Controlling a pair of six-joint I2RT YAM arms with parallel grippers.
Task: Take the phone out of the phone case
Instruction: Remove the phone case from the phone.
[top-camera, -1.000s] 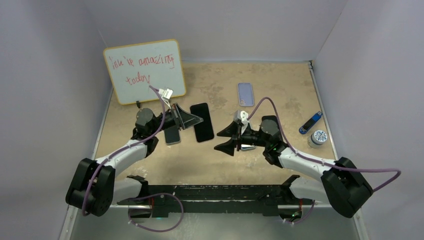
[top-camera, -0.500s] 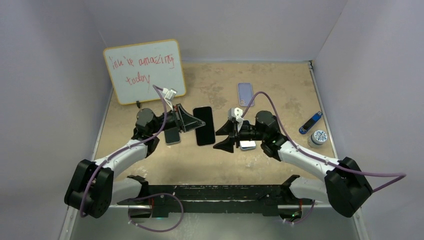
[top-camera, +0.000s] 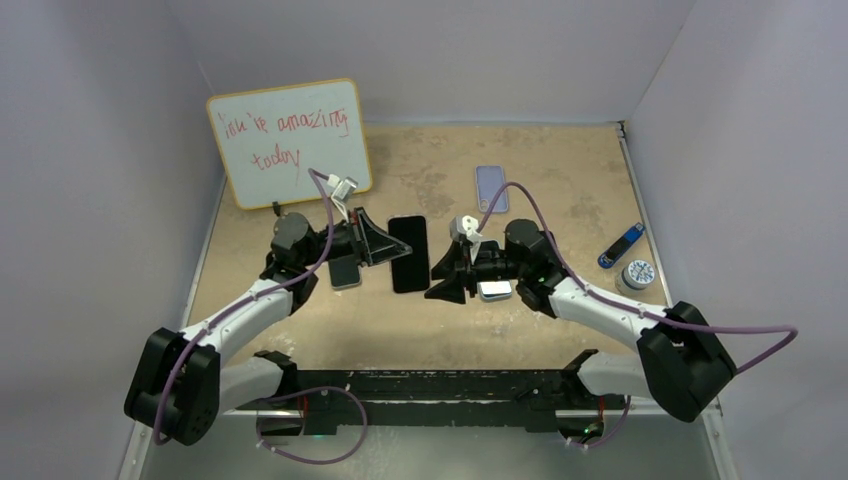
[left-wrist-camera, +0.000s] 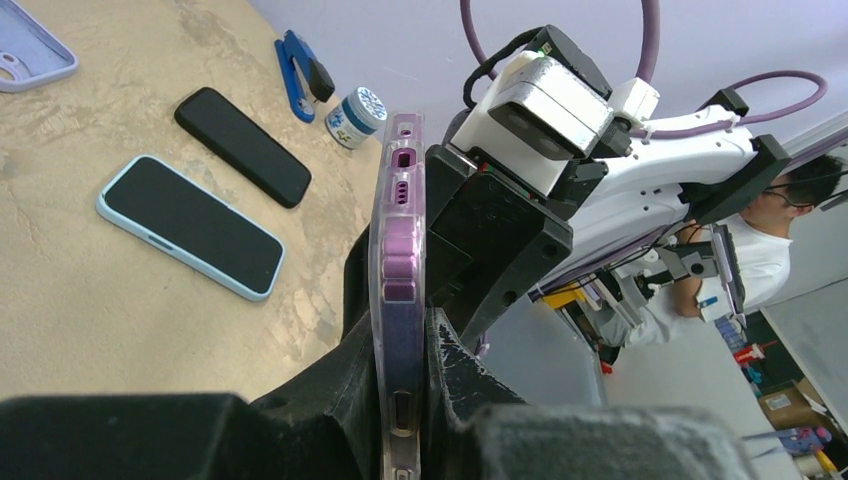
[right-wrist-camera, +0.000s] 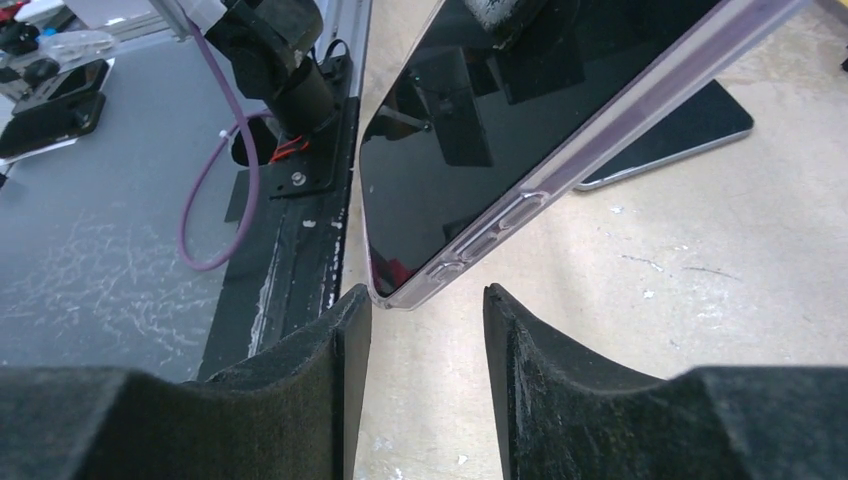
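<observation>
The phone (top-camera: 408, 252), dark-screened in a clear purple-tinted phone case (left-wrist-camera: 398, 250), is held off the table with its screen up. My left gripper (top-camera: 385, 245) is shut on it, one finger flat on each face (left-wrist-camera: 400, 380). In the right wrist view the phone's lower corner (right-wrist-camera: 400, 285) lies just at the mouth of my right gripper (right-wrist-camera: 425, 300). It is close to the left fingertip (right-wrist-camera: 350, 310), and the gap between the fingers is bare. The right gripper (top-camera: 440, 275) is open and faces the left one across the phone.
A whiteboard (top-camera: 290, 140) leans at the back left. A lilac case (top-camera: 491, 187) lies at the back. A light-blue phone (left-wrist-camera: 190, 225) and a black phone (left-wrist-camera: 243, 146) lie under the right arm. Another dark phone (top-camera: 345, 270) lies under the left arm. A blue stapler (top-camera: 621, 245) and a round tin (top-camera: 636, 275) sit far right.
My right gripper has stayed close to the phone's edge and its jaws have narrowed. The left gripper has kept its hold and shifted the phone slightly right.
</observation>
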